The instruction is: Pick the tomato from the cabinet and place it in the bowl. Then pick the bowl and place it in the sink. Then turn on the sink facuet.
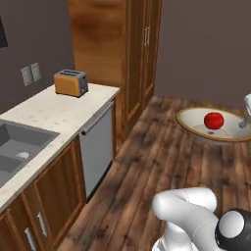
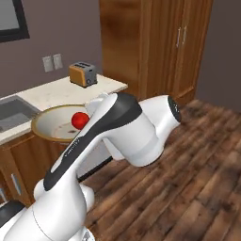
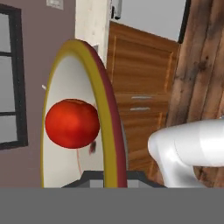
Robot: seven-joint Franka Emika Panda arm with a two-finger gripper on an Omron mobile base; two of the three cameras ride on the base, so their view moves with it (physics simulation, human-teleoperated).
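Left base view, item one: bowl, wide and shallow, cream inside with a tan rim, carried in the air above the wooden floor, well apart from the counter. Opening faces up, tipped slightly; no long axis, being round.

Item two: tomato, red and glossy, resting inside the bowl near its middle. Round, with no direction to speak of.

Item three: gripper, pinched tight on the bowl's rim, as the hand view shows at its lower edge, where the rim runs edge-on between the tips.

Item four: sink, dark grey, set in the counter at left; nothing is seen in it. Toaster stands further along.

Status, judged: tomato-to-bowl step done; bowl lifted, in transit. Remaining: lower the bowl into the sink, then open the faucet.
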